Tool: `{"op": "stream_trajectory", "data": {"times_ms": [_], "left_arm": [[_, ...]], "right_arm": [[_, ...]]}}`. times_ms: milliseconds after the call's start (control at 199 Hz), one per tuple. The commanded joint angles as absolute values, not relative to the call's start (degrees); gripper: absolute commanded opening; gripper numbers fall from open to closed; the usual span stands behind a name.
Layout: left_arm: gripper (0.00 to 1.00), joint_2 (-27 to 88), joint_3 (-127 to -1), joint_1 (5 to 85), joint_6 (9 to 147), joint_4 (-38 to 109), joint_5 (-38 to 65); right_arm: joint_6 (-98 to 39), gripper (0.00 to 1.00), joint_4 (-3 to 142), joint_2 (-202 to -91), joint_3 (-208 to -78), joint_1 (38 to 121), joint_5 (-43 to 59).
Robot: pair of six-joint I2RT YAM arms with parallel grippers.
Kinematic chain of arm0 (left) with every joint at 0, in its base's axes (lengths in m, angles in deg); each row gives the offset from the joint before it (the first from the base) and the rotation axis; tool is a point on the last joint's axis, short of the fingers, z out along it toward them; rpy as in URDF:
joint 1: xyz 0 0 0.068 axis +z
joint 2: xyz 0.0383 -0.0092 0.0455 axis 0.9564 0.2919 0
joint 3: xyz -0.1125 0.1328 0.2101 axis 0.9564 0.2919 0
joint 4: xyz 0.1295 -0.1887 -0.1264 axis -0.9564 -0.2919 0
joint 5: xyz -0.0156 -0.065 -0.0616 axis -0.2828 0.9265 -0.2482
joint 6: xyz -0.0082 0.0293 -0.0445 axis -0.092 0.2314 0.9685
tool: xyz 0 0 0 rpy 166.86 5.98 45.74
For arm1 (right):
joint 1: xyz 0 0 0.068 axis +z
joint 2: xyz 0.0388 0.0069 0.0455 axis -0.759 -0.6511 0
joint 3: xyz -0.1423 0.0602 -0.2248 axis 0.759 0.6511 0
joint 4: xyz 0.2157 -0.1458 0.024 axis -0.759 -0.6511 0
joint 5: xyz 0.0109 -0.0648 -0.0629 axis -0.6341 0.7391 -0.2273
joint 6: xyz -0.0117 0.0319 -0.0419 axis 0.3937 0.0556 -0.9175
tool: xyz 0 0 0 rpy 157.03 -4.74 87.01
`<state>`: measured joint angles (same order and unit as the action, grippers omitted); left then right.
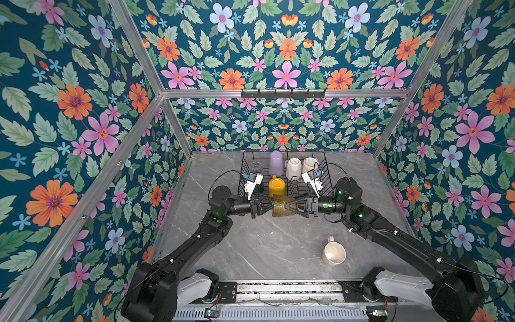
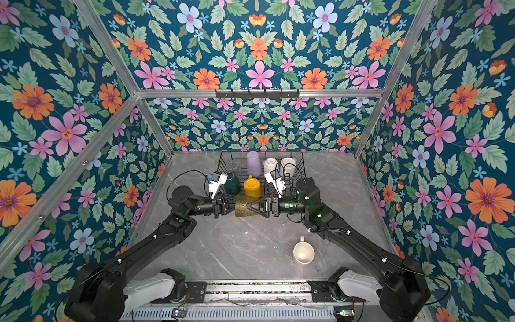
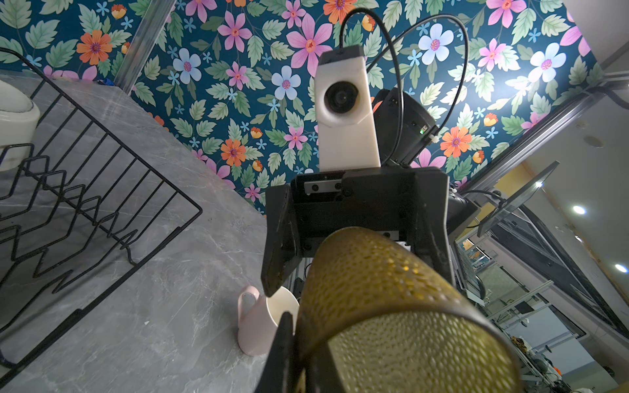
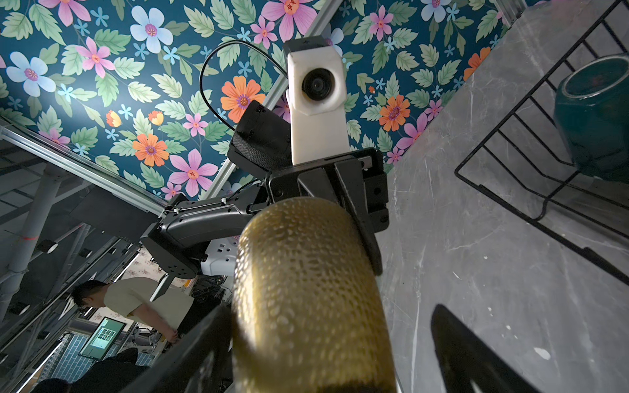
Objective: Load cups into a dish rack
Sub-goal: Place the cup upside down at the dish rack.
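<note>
Where the olive-brown glass (image 1: 279,207) is: in the air just in front of the dish rack's (image 1: 244,174) front edge, over the middle of the bench (image 1: 250,251), between the two grippers.
Long axis: level, running side to side along the rack's front edge, one end toward each arm.
Which way it points: in both top views the broader end faces the left arm and the body narrows toward the right arm; whether that broad end is mouth or base, I cannot tell.
Left gripper (image 1: 268,206): clamped tight on the end of the glass nearest it; in the left wrist view one finger (image 3: 284,340) lies along the wall at that end.
Right gripper (image 1: 287,207): jaws wide, one finger over the glass and one under it at the narrow end; the right wrist view shows a clear gap between the glass and the lower finger (image 4: 476,360), so no grip.
Rack position: middle of the bench's back edge.
Rack, back row: clear glass (image 1: 255,166) at the left corner, then lilac tumbler (image 1: 276,164), white mug (image 1: 294,168), second white mug (image 1: 310,164).
Rack, front row: dark green mug (image 2: 232,184) and yellow mug (image 1: 276,187), side by side.
Pale pink mug (image 1: 334,252): upright on the bench toward the front right corner, mouth up, handle toward the back edge, well apart from the rack.
</note>
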<state>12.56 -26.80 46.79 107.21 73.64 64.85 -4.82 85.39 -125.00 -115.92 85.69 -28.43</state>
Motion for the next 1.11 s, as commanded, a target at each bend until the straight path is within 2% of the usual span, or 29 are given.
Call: {"op": "stream_trajectory", "data": {"times_ms": [0,272,403,604,841,966,1102], "left_arm": [[0.00,12.5,-27.0,46.8,107.5,76.5,65.3],[0.00,12.5,-27.0,46.9,108.4,77.6,65.2],[0.00,12.7,-27.1,46.9,108.8,78.0,65.2],[0.00,13.3,-27.2,47.1,109.7,79.1,65.1],[0.00,13.5,-27.5,47.4,110.2,79.6,64.7],[0.00,13.6,-27.5,47.4,110.4,79.8,64.6],[0.00,13.7,-27.5,47.6,110.5,79.8,64.5]], "right_arm": [[-4.2,0.87,87.2,-125.3,-116.3,85.9,-28.9],[-4.0,0.82,86.8,-126.2,-116.1,86.3,-28.4],[-4.1,0.75,86.6,-126.5,-116.3,86.4,-28.3],[-4.8,0.54,85.4,-127.0,-116.8,86.4,-28.1],[-5.2,0.22,84.1,-127.1,-117.0,86.4,-27.8],[-5.4,0.16,83.2,-127.2,-117.1,86.4,-27.3],[-5.4,0.03,82.6,-127.4,-117.4,86.4,-26.9]]}}
